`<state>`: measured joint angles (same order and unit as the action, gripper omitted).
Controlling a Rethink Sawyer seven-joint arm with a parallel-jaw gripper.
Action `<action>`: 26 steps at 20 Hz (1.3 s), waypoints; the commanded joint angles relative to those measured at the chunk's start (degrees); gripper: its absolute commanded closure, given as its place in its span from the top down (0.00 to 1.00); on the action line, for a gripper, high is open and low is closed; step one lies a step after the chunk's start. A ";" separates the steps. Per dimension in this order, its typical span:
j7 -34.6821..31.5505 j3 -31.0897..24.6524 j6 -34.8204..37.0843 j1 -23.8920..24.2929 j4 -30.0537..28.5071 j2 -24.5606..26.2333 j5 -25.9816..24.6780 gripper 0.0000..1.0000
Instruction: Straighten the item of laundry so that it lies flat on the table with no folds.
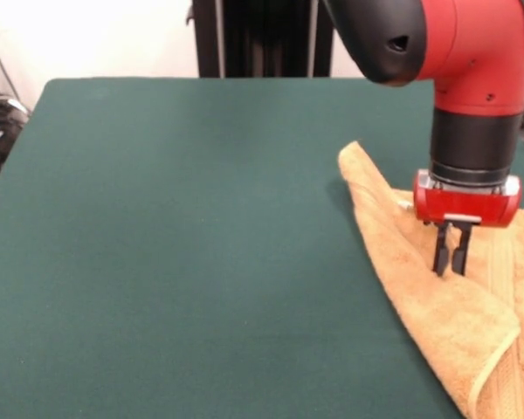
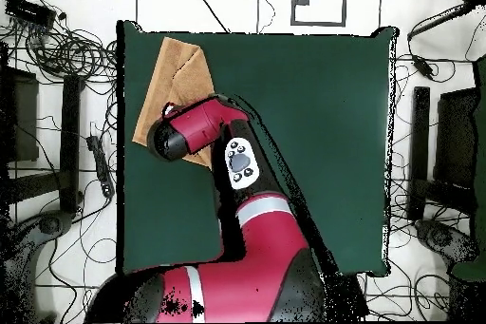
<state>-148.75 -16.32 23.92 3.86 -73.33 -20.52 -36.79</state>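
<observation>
The towel (image 1: 437, 288) lies folded at one edge of the table (image 1: 175, 227), part of it past the front view's right side; the gripper (image 1: 451, 262) stands over its middle, fingers close together with a thin gap, and I cannot tell whether they pinch cloth. If they catch two layers, a pull would likely drag the fold along; a pull toward the near edge could slide the towel off.

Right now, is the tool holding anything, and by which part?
It cannot be told. The tool has its narrow tips down on the folded towel, near its middle, but whether they pinch cloth does not show.
</observation>
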 commanded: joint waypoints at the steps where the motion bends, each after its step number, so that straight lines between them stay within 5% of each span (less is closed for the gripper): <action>1: 9.73 -6.85 1.73 6.02 -10.59 -1.15 1.74 0.00; 11: 15.19 -11.37 3.46 16.07 -16.74 -3.10 -0.28 0.00; 26: 12.58 -11.45 -1.61 21.28 -14.24 1.46 -5.16 0.00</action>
<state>-148.75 -22.83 23.73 25.24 -84.38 -25.18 -37.68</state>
